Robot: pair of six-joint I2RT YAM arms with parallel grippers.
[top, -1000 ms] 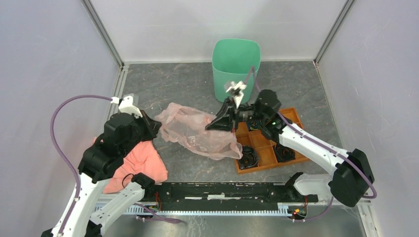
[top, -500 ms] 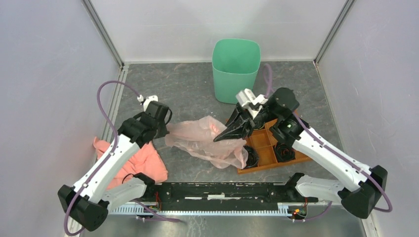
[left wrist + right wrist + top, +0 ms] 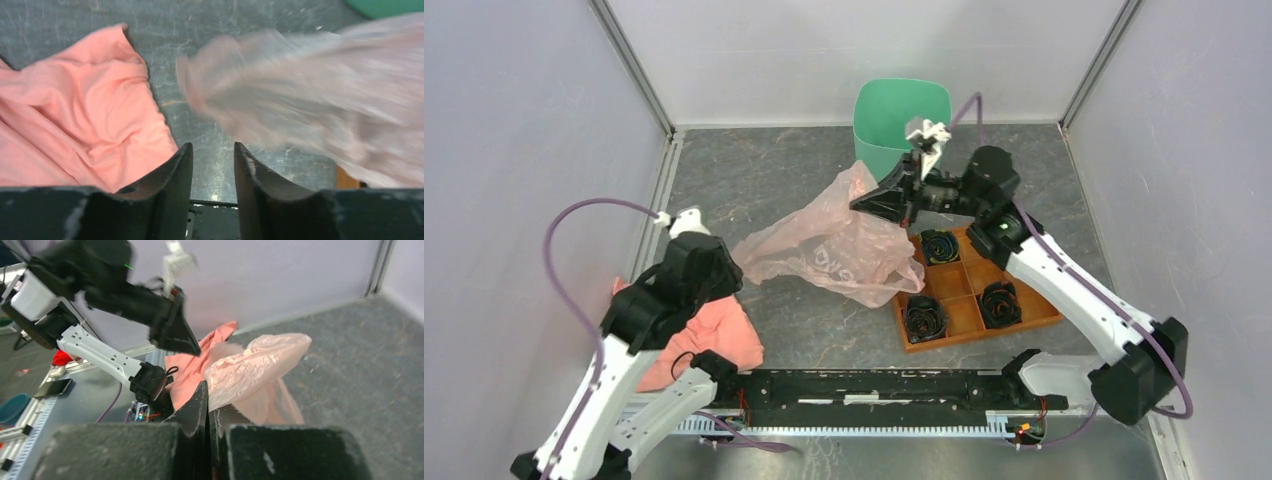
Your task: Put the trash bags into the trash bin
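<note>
Pinching the trash bag (image 3: 844, 250), the right jaws are closed; the left jaws stand narrowly parted, empty.

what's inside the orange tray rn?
The orange tray holds three black coiled items; the other visible compartments look bare. The trash bag, held up by the right gripper, covers its far-left corner.

r gripper (image 3: 860, 203) lifted bag (image 3: 824, 250) up toward bin (image 3: 902, 110); l gripper (image 3: 212, 152) pulled back off it.

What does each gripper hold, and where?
The right gripper pinches a raised fold of the thin pale pink plastic bag; the left gripper holds nothing.
</note>
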